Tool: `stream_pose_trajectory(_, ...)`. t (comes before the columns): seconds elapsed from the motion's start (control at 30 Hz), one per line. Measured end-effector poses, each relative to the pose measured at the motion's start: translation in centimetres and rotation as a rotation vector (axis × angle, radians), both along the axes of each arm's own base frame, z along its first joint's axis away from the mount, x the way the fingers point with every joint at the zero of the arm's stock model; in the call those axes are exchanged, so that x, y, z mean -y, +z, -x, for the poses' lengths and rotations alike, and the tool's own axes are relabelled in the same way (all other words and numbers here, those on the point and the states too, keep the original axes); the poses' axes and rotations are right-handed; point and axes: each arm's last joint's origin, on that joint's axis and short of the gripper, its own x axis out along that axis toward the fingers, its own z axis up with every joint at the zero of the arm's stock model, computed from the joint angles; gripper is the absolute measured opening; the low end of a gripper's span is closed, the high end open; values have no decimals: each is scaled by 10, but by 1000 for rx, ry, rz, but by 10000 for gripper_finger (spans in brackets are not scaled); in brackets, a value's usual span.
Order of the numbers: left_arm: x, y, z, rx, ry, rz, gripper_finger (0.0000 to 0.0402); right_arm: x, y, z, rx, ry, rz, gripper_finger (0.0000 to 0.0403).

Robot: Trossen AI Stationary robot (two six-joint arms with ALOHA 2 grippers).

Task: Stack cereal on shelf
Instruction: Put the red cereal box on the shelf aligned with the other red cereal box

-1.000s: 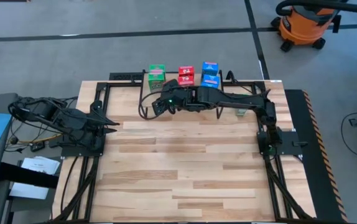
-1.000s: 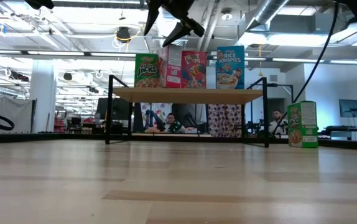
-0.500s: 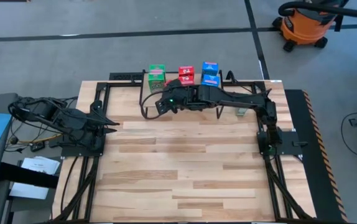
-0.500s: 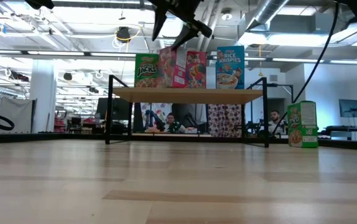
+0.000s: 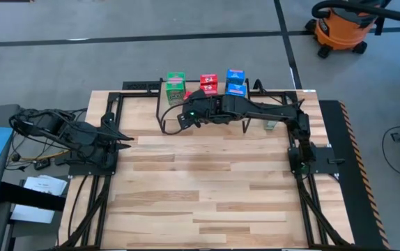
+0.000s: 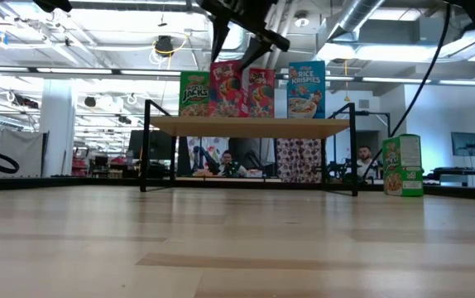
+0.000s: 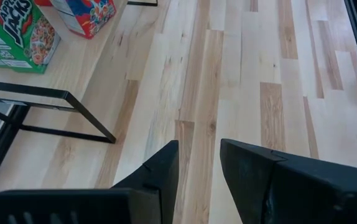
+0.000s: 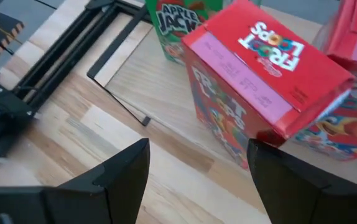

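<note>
Cereal boxes stand in a row on the shelf (image 6: 250, 126) at the far edge of the worktop (image 5: 207, 188): a green box (image 6: 194, 93), two red boxes (image 6: 227, 88) (image 6: 261, 93) close together, and a blue box (image 6: 305, 89). Another green box (image 6: 402, 165) stands on the worktop just beside the shelf's legs.

The right end effector (image 6: 243, 51) hangs above the nearer red box with its fingers spread wide and nothing between them; in the right wrist view that box (image 8: 259, 106) sits tilted just beyond the fingertips. The left end effector (image 5: 121, 138) rests at the worktop's left edge, fingers partly open and empty.

Most of the worktop in front of the shelf lies open. From above, the right arm covers part of the shelf and some boxes, so further boxes behind the front row cannot be counted surely.
</note>
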Motion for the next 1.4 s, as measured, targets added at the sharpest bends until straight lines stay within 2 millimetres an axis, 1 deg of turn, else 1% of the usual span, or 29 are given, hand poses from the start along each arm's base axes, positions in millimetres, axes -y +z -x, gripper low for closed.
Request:
stream_pose_trajectory(0.13,0,0,0,0,0,0,108,0,-1,2,-10,-15,-15,291)
stream_pose_trajectory(0.27,0,0,0,0,0,0,108,-7,3,1,-1,3,-15,291)
stream_pose_trajectory(0.47,0,0,0,0,0,0,108,-27,32,2,61,100,26,291)
stream_pose_trajectory(0.6,0,0,0,0,0,0,108,-32,52,1,111,195,112,291)
stream_pose_trajectory(0.77,0,0,0,0,0,0,108,-18,68,-5,168,310,257,291)
stream_pose_trajectory(0.97,0,0,0,0,2,3,108,5,72,-6,203,421,260,291)
stream_pose_trajectory(1.07,0,0,0,0,3,3,108,16,70,-4,161,478,285,291)
stream_pose_trajectory(1.23,0,0,0,1,3,4,108,29,68,0,60,551,379,291)
stream_pose_trajectory(1.4,0,0,0,1,4,5,108,42,64,4,12,550,383,291)
